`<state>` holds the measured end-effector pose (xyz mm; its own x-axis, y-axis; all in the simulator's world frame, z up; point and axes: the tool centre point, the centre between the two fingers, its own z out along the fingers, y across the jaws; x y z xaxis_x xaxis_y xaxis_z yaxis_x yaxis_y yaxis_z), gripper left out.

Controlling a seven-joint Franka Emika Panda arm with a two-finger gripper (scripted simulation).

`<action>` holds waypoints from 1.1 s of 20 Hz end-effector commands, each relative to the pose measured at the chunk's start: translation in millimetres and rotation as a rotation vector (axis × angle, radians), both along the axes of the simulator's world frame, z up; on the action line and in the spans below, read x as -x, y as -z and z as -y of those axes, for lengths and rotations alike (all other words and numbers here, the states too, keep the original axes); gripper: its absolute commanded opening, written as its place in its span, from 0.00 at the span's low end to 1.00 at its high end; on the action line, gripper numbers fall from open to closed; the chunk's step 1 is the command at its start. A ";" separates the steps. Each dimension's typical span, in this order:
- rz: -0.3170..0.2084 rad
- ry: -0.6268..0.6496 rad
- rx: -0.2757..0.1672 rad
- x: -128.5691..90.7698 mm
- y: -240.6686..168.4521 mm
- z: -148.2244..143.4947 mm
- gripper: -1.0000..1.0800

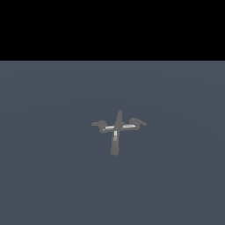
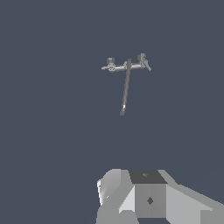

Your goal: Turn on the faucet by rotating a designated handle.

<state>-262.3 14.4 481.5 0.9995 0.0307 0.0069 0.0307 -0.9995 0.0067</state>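
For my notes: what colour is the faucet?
Grey metal, with pale highlights; the faucet shows best in the wrist view.

Exterior view: raised vantage, angled down onto the grey floor (image 1: 48,176), black band above the floor's far edge. Faucet (image 1: 116,128) near frame centre, small, seen from well back, spout foreshortened toward the camera. Wrist view: looks along the arm's end, part of the gripper (image 2: 144,197) body filling the frame edge, faucet (image 2: 126,74) well apart from it, spout shown long. Shared by both: faucet and surrounding floor (image 2: 43,109).
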 end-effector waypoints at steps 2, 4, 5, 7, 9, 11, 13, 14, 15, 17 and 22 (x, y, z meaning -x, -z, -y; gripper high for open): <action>0.000 0.001 0.000 -0.1 0.2 -0.1 0.00; 0.000 0.005 0.000 -0.7 1.6 -0.9 0.00; 0.000 0.009 0.000 -1.3 2.9 -1.6 0.00; 0.000 0.020 0.000 -2.8 6.6 -3.5 0.00; 0.000 0.036 0.000 -5.1 11.7 -6.2 0.00; 0.000 0.057 -0.001 -8.1 18.4 -9.6 0.00; 0.000 0.082 -0.001 -11.9 26.5 -13.7 0.00; 0.000 0.096 -0.001 -14.1 31.2 -16.0 0.00; 0.000 0.112 -0.001 -16.5 36.2 -18.5 0.00; -0.001 0.146 -0.002 -22.1 47.3 -23.9 0.00; -0.001 0.249 -0.003 -39.8 80.7 -38.9 0.00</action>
<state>-227.9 48.7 411.5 0.9829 -0.1842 0.0059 -0.1843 -0.9829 0.0042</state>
